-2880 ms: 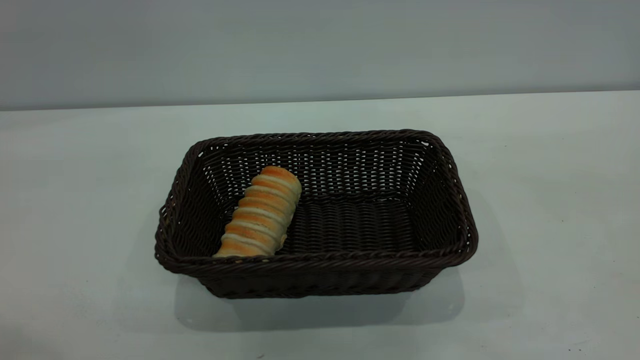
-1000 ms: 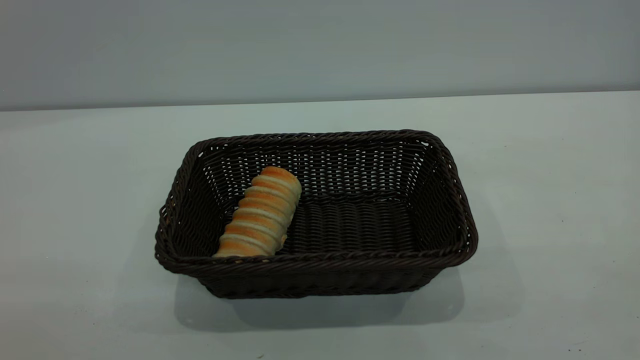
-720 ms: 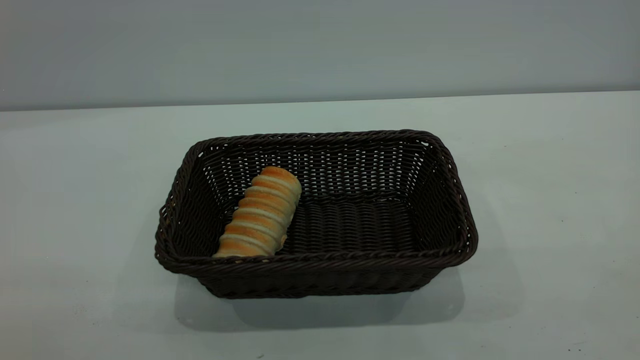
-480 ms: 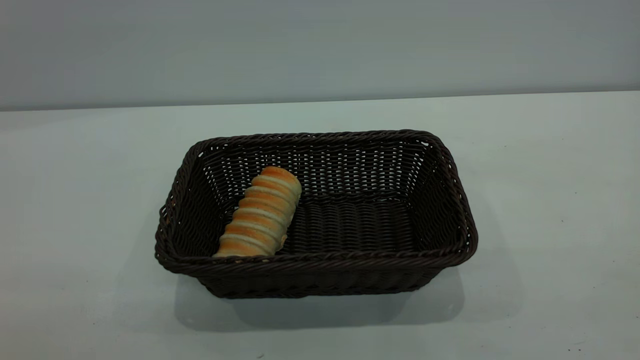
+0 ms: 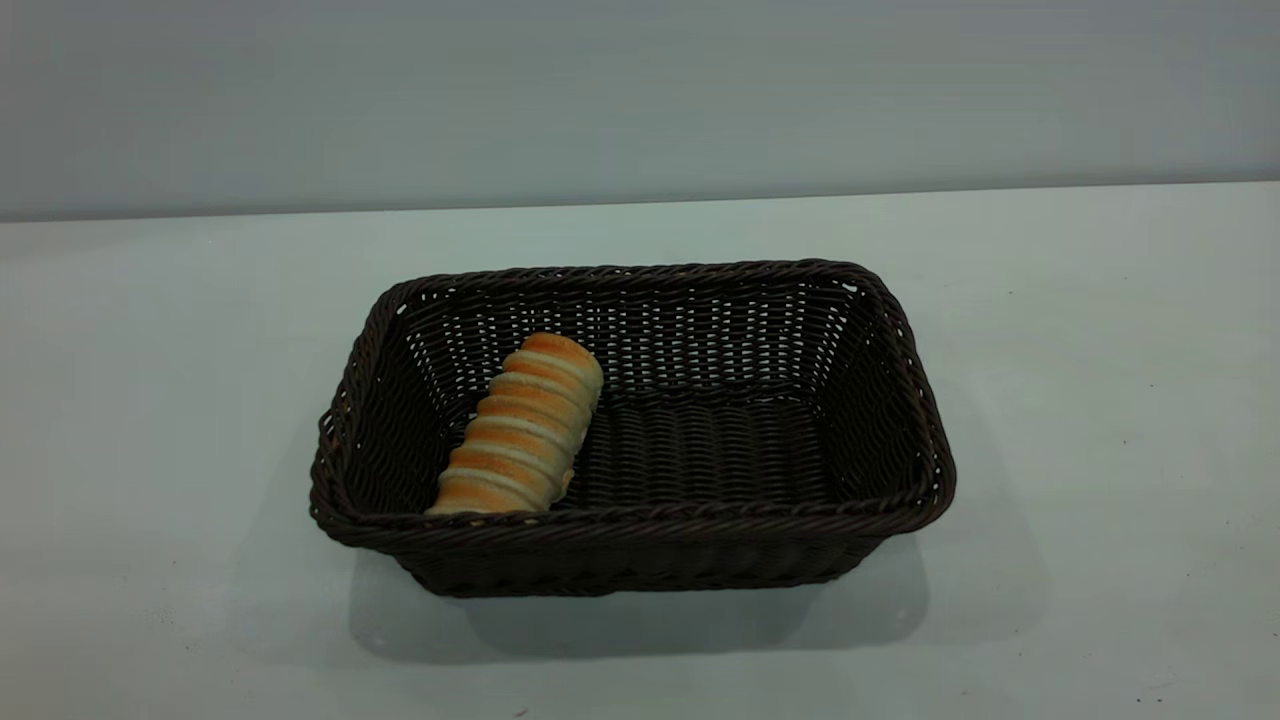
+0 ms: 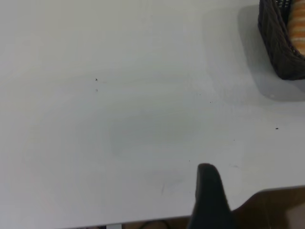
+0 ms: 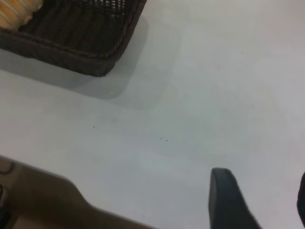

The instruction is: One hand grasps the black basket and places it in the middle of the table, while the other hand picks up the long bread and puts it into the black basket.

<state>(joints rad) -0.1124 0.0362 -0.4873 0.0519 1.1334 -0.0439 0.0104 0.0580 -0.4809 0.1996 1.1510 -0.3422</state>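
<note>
Above bare table (image 5: 1100,350), both arms hover off basket (image 5: 630,520); right fingers (image 7: 228,200) spread; left fingers open.

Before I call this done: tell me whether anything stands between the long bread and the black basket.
Nothing visible does. The long bread already lies inside the black basket, at its left end. The left hand and right hand hover over the table, apart from the basket.
</note>
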